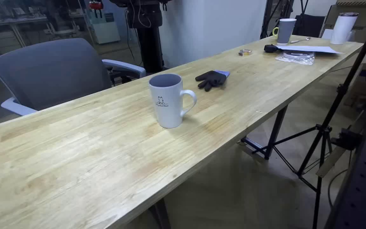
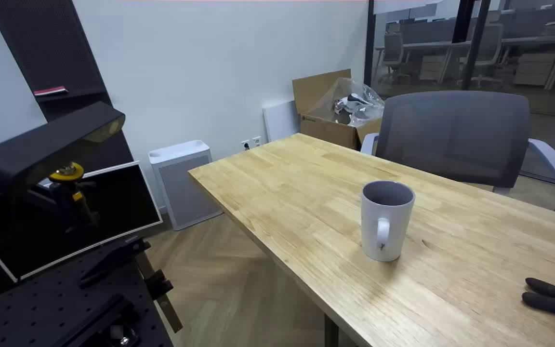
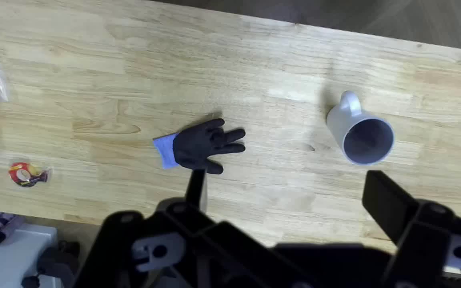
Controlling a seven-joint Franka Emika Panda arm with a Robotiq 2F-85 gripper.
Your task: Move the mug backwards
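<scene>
The tall white mug (image 1: 167, 103) stands upright on the wooden table (image 1: 84, 159), with a small drawing on its side and a dark grey-blue inside. Its handle points right in that exterior view. The mug also stands on the table in an exterior view (image 2: 386, 226), handle toward the camera. In the wrist view the mug (image 3: 344, 120) is at the upper right, its handle toward the top. My gripper (image 3: 286, 176) is open and empty above the table. Its right fingertip appears just below the mug's rim in that view, apart from it. I cannot clearly make out the gripper in the exterior views.
A black glove with a blue cuff (image 3: 194, 146) lies beside the mug. A small wrapped item (image 1: 245, 52), papers (image 1: 310, 48), a plastic bag (image 1: 297, 58), a grey mug (image 1: 286, 31) and a white tumbler (image 1: 344, 29) are farther along. A chair (image 2: 455, 140) stands at the table's edge.
</scene>
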